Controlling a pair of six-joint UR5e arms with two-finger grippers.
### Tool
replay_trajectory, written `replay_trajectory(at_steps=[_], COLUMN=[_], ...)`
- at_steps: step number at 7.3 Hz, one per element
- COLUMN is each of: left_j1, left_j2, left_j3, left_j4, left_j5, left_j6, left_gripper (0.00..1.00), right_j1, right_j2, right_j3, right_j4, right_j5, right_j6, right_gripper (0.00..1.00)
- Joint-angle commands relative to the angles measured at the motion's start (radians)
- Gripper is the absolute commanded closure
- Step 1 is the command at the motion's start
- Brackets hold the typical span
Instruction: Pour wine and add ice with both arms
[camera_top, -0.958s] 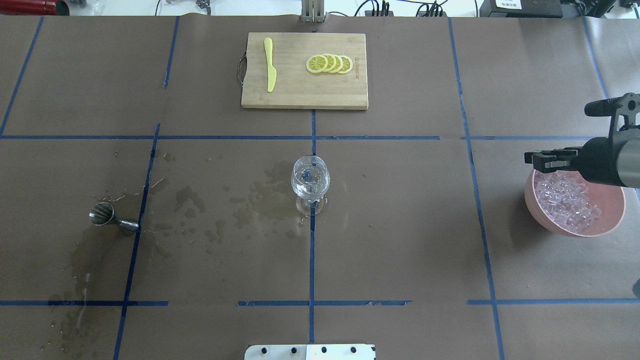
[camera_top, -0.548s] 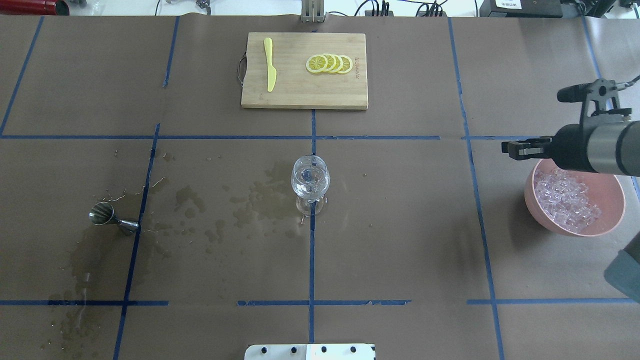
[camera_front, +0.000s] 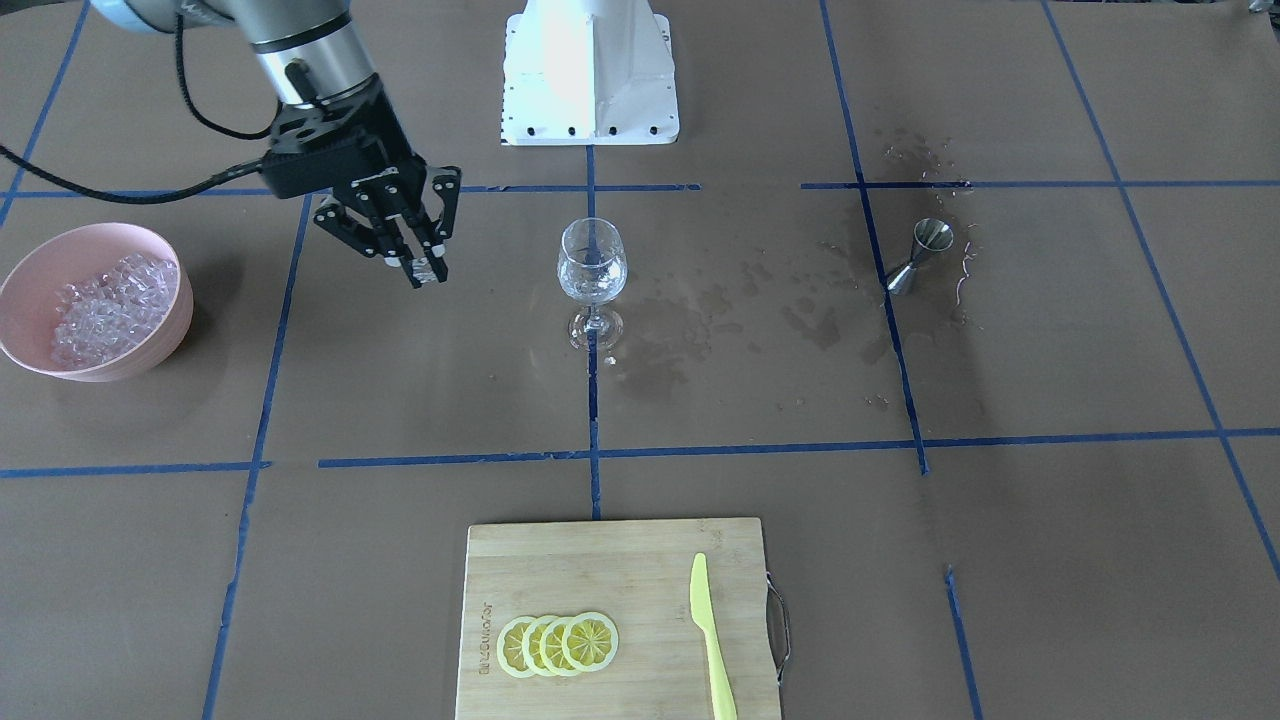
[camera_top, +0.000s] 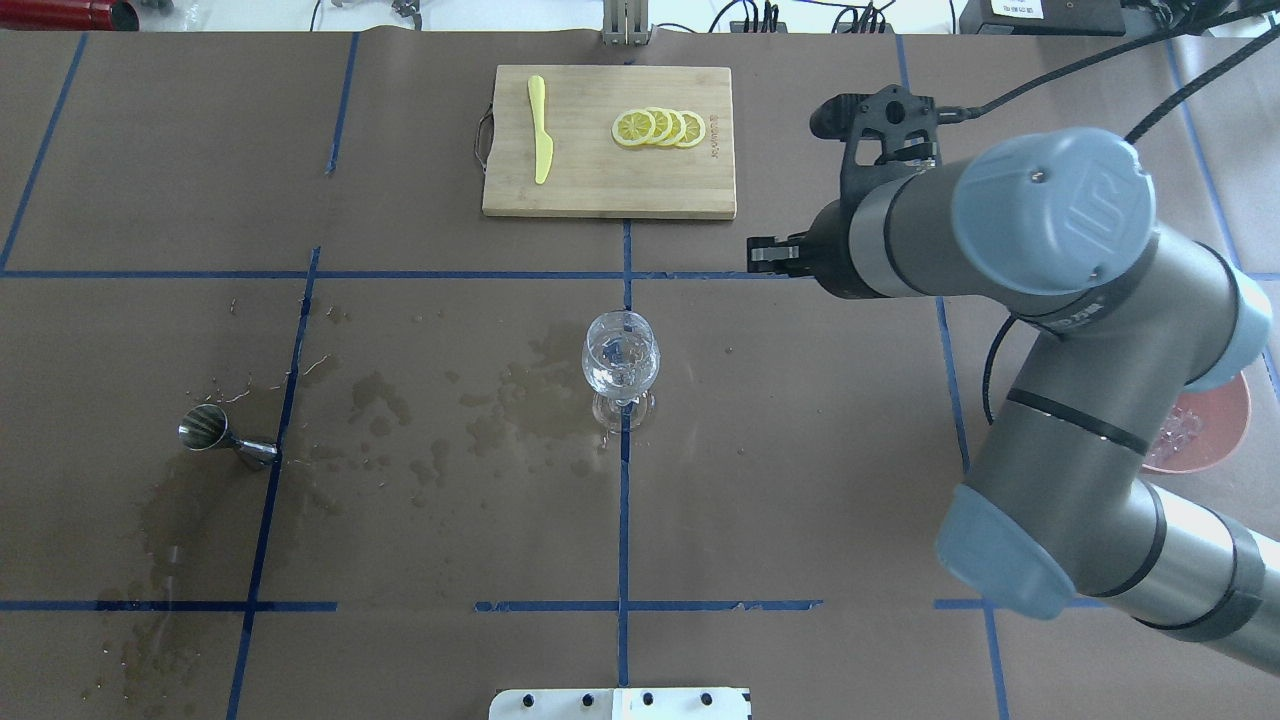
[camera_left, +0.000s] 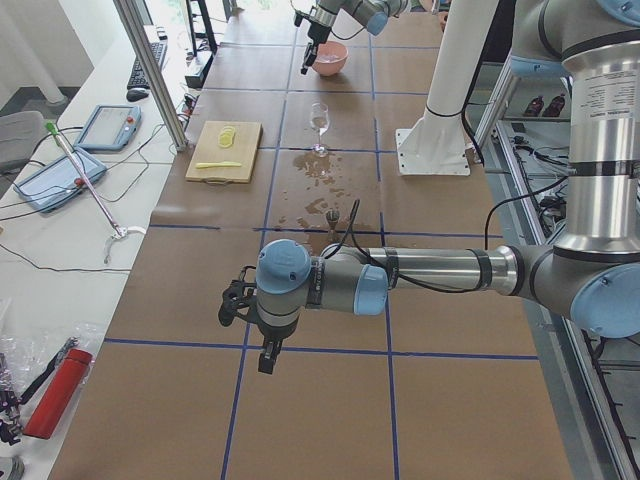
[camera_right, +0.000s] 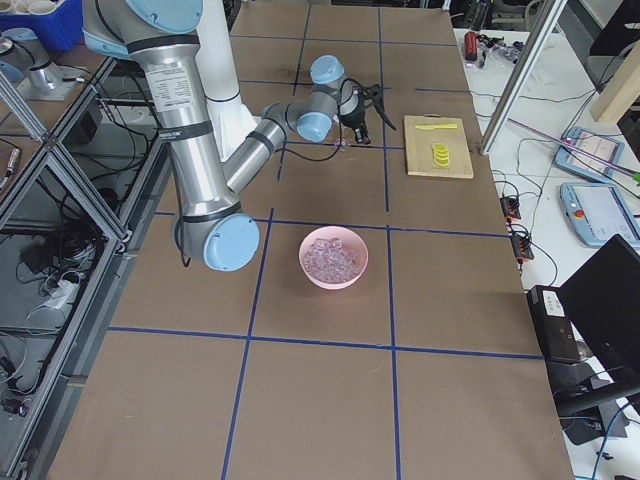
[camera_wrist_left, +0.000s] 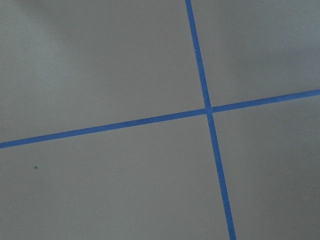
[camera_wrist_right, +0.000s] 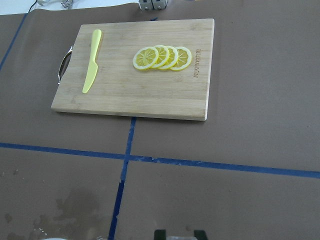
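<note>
**Right of the glass: one cube held, a narrow mouth to hit**

Your right hand (camera_front: 424, 268) hangs above the brown paper-covered desk (camera_front: 1000, 520). It is on the robot's right of the clear stemmed wine glass (camera_front: 592, 262) and not yet over its rim. Its fingers are drawn together on what looks like a small clear ice cube (camera_front: 427, 271). The heap of glassy ice (camera_front: 105, 300) lies in the round pink bowl (camera_front: 140, 355), farther out on that same side of the glass. A little clear wine (camera_top: 621, 375) seems to sit low in the glass.

On the glass's other side the small steel jigger (camera_front: 920, 255) sits among wet patches (camera_front: 690, 325) that reach the glass's foot. Your left hand (camera_left: 266, 362) is well beyond the jigger, and you cannot tell whether its fingers are apart or together.

Watch three things.
- The cube is slick and pinched only at the fingertips, so a jolt could shoot it out short of the glass.
- Let go off-centre or from high up, it may bounce off the rim or splash out the little wine there is.
- Come in too low and a finger may clip the rim, and a tall stem on damp paper would likely topple.
</note>
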Motion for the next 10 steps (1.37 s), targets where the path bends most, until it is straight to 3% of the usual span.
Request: replay_trajectory(at_steps=[1, 3, 6, 9, 10], left_j1=[0.0, 0.0, 0.0, 0.002, 0.002], left_j2=[0.002, 0.002, 0.002, 0.003, 0.003], left_j3=[0.001, 0.001, 0.001, 0.001, 0.001], left_j4=[0.0, 0.0, 0.0, 0.0, 0.0], left_j5=[0.0, 0.0, 0.0, -0.002, -0.002], left_j6=[0.0, 0.0, 0.0, 0.0, 0.0], left_gripper=[0.0, 0.0, 0.0, 0.0, 0.0], right_j1=[-0.087, -0.132, -0.149, -0.192, -0.197], right_j2=[0.136, 0.239, 0.335, 0.336, 0.333], right_j3=[-0.006, -0.03, -0.16, -0.177, -0.18], right_j4=[-0.165, -0.285, -0.287, -0.287, -0.288], right_j5=[-0.059, -0.093, -0.124, -0.177, -0.179], right_j6=[0.029, 0.03, 0.07, 0.07, 0.07], right_gripper=[1.0, 1.0, 0.92, 0.74, 0.61])
